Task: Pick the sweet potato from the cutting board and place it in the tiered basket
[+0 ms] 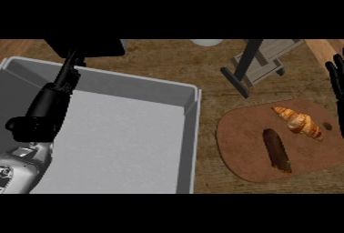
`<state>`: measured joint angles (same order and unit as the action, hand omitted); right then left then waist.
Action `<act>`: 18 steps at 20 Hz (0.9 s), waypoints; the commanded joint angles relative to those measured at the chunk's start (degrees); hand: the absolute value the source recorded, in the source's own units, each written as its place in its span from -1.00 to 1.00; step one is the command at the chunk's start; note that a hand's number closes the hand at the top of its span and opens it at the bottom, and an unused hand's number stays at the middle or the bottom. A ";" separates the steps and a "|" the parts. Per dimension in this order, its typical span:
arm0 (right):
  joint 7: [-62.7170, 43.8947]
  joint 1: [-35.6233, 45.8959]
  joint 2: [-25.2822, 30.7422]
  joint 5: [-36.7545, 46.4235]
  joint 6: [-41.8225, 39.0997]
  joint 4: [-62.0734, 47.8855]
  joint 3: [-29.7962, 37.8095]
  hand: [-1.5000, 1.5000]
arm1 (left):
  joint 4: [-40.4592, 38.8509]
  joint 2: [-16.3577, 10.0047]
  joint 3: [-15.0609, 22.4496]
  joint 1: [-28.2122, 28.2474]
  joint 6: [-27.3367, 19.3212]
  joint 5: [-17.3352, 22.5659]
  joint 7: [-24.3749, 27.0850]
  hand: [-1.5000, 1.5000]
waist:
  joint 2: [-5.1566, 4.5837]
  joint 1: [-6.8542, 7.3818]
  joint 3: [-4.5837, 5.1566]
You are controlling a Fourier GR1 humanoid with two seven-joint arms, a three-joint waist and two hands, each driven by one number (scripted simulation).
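1. My left hand (28, 126) sits over the sink (121, 141); whether it's open, I cannot tell.
2. The sweet potato (277, 151) lies on the cutting board (242, 136), ungrasped.
3. My right hand (336, 82) rests open and empty at the right edge. I'd lower it onto the potato next.
4. The tiered basket (263, 59) waits beyond.

Right hand (336, 84) shows at far right edge, upper part of frame: black, fingers straight & pointing up-frame, a little spread, holding nothing. Part of it is cut off by the frame edge, so approx. half the palm is seen. It hangs above the worktop, open, resting pose. Left forearm (19, 170) comes in at lower left corner: grey, angled up & slightly right. Left hand (28, 126) sits at its top end, mid-left of frame, a black lump; pose can't be read from this angle.
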<state>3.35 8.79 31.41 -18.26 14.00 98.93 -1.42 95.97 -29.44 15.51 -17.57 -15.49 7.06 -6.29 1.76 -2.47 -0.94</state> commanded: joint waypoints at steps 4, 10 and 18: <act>-4.60 -0.49 -1.23 15.82 8.71 -6.09 -9.70 -1.00 | -4.45 3.37 4.62 1.75 0.65 5.41 1.92 0.00 | -2.82 3.97 1.37; -6.52 -2.23 -3.87 25.11 15.71 -14.87 -13.34 -1.00 | -7.33 4.09 8.48 3.59 1.83 12.24 3.64 0.00 | -3.57 5.43 1.15; -11.00 1.43 -1.42 42.56 19.48 -15.74 -21.74 -1.00 | -11.68 3.01 10.87 2.14 0.91 15.55 7.01 0.00 | -2.77 4.21 1.63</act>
<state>-4.05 9.05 29.21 16.62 31.99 84.38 -19.23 89.41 -31.46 22.74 -23.38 -14.75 20.16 2.57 0.64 1.74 -2.75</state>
